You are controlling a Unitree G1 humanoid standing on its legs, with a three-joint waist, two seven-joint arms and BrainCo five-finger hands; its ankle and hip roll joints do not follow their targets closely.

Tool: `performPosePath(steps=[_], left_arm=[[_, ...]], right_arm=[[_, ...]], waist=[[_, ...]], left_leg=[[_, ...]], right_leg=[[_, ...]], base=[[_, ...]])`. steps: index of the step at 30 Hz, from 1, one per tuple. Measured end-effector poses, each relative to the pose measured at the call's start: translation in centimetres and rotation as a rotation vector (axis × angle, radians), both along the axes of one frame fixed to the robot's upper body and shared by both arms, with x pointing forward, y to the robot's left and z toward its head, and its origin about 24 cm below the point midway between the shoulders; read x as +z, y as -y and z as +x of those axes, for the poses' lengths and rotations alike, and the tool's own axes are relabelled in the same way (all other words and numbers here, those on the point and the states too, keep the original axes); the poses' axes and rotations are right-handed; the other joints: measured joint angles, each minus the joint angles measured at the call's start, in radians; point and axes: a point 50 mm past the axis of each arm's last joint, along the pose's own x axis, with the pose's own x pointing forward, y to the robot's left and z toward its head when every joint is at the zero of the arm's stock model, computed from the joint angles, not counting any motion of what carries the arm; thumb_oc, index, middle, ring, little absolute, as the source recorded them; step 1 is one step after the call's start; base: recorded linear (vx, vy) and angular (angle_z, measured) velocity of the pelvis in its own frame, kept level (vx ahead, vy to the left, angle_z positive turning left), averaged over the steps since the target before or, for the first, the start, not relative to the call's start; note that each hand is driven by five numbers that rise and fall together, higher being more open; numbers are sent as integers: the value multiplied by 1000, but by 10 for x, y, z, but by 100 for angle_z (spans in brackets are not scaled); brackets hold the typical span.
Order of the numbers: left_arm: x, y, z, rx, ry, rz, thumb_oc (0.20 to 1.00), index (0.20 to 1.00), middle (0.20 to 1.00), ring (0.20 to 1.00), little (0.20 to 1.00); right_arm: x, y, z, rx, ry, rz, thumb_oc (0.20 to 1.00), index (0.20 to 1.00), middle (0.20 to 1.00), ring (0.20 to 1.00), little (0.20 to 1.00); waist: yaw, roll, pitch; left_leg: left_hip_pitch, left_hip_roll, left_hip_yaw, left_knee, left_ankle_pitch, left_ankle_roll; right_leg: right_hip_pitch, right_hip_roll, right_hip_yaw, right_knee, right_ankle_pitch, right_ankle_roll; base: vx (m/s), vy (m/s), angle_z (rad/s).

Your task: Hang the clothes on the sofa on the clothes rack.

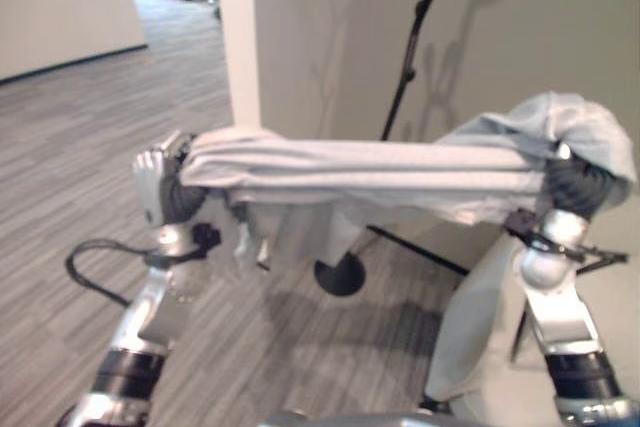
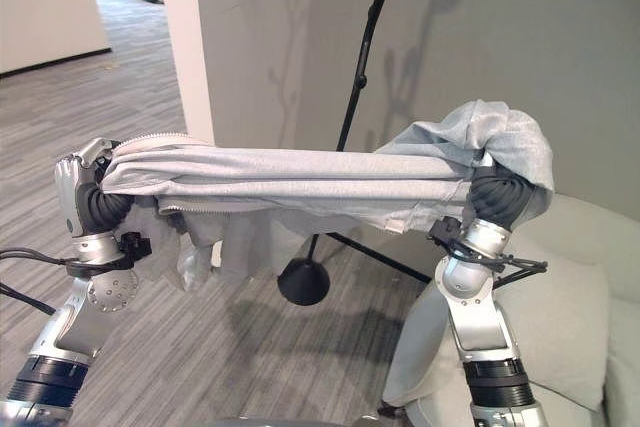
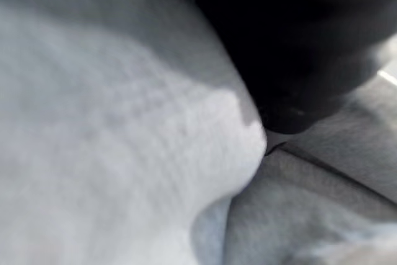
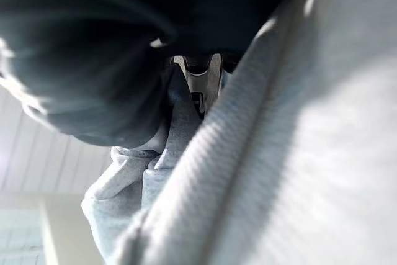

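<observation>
A light grey zip-up garment (image 1: 360, 172) hangs stretched in a taut band between my two raised hands, loose folds drooping below it. My left hand (image 1: 150, 182) grips one end with curled fingers. The other end drapes over my right hand (image 2: 500, 197); in the right wrist view dark fingers (image 4: 198, 76) pinch a fold of the cloth (image 4: 180, 122). The clothes rack (image 2: 365, 47), a thin black pole on a round black base (image 2: 303, 282), stands against the wall just behind the stretched garment.
A pale grey sofa (image 2: 570, 307) sits at the lower right beside my right arm. A white wall corner (image 1: 240, 37) rises behind my left hand. Grey carpet (image 1: 90, 127) stretches off to the left into a corridor.
</observation>
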Motion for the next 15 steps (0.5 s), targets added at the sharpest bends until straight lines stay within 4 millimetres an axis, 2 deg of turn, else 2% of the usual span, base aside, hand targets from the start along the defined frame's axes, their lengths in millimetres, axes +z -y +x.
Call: performPosePath(steps=[1,2,3,4,5,6,8,10,11,12,13,14,15], left_arm=[[1,0,1,3,1,14,200,200,200,200,200],[5,-1,4,12,10,33,200,200,200,200,200],[6,-2,7,18,11,36,200,200,200,200,200],[9,-2,14,32,17,60,200,200,200,200,200],[11,-2,16,38,23,73,200,200,200,200,200],[15,-4,20,55,33,97,200,200,200,200,200],[23,-10,25,90,52,148,200,200,200,200,200],[35,-14,30,104,83,205,200,200,200,200,200],[39,-14,31,112,103,219,200,200,200,200,200],[40,-13,32,111,110,220,200,200,200,200,200],[38,-12,32,107,106,222,200,200,200,200,200],[42,-13,32,106,113,240,200,200,200,200,200],[47,-15,33,112,123,259,200,200,200,200,200]], right_arm=[[1,0,1,-2,4,-9,200,200,200,200,200],[4,-1,2,-2,13,-15,200,200,200,200,200],[5,-2,3,-3,13,-22,200,200,200,200,200],[5,-4,4,-2,7,-36,200,200,200,200,200],[6,-5,5,0,7,-37,200,200,200,200,200],[6,-7,7,7,6,-50,200,200,200,200,200],[9,-11,12,24,11,-76,200,200,200,200,200],[12,-10,12,21,19,-105,200,200,200,200,200],[13,-9,12,17,22,-128,200,200,200,200,200],[15,-9,12,16,29,-137,200,200,200,200,200],[14,-9,13,15,25,-140,200,200,200,200,200],[16,-8,14,15,32,-149,200,200,200,200,200],[20,-9,18,25,45,-167,200,200,200,200,200]], waist=[[-1,0,0],[-4,-7,-5],[-12,-5,-4],[-15,-1,-5],[-17,1,-5],[-29,0,-6],[-40,-15,-17],[-65,-39,-36],[-77,-47,-54],[-90,-45,-70],[-91,-33,-84],[-95,-30,-115],[-92,-18,-121]], left_leg=[[6,-3,6,-9,0,0],[8,-16,20,-16,3,1],[12,-18,20,-15,-5,2],[19,-22,23,-17,6,16],[32,-21,20,-25,2,18],[55,-25,15,-34,-25,1],[86,-31,15,-35,-28,15],[123,-36,-19,-43,-62,-13],[153,-35,-36,-56,-64,-12],[158,-28,-39,-52,-95,-28],[165,-7,-45,-15,-115,-32],[167,10,-48,7,-140,-68],[172,32,-40,30,-171,-98]], right_leg=[[8,10,-9,-135,23,19],[-8,14,-10,-319,78,37],[-20,14,-11,-364,106,41],[-20,22,-14,-445,175,50],[-25,27,-13,-458,190,44],[-35,35,-11,-467,221,45],[-26,49,-15,-460,248,41],[0,72,-7,-430,257,25],[18,89,-2,-409,260,22],[32,110,8,-384,255,14],[35,144,24,-366,243,-13],[50,180,13,-377,247,-41],[67,207,5,-372,204,-96]], base=[[407,-67,-26],[345,-29,-14],[393,-7,-3],[311,-4,9],[442,1,4],[555,-7,-1],[574,-17,5],[462,-39,28],[353,-65,36],[458,-114,31],[358,-199,19],[398,-255,13],[376,-243,2]])
